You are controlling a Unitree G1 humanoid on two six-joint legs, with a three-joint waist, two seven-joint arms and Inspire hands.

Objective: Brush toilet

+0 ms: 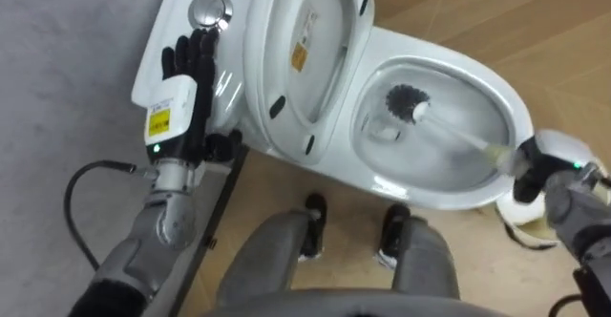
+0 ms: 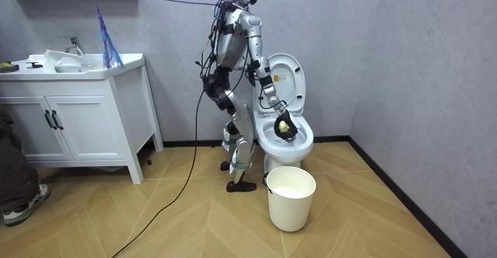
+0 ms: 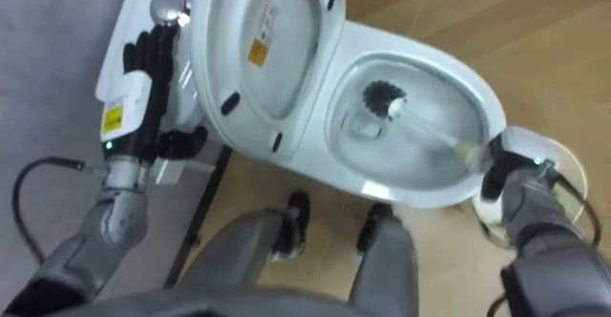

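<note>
The white toilet (image 1: 496, 88) stands before me with its lid and seat (image 1: 305, 50) raised against the tank. A toilet brush (image 1: 405, 102) has its dark bristle head down inside the bowl, and its white handle slants to the right. My right hand (image 1: 544, 164) is shut on the end of that handle, just past the bowl's right rim. My left hand (image 1: 191, 64) lies open on the tank top, its straight fingers reaching up to the chrome flush button (image 1: 210, 10). In the room view I stand bent over the toilet (image 2: 291, 137).
A white bucket (image 2: 291, 196) stands on the wood floor just in front of the bowl, and its rim (image 1: 523, 214) shows under my right hand. A white vanity cabinet (image 2: 70, 110) with a sink stands at the room view's left. Grey wall lies behind the tank.
</note>
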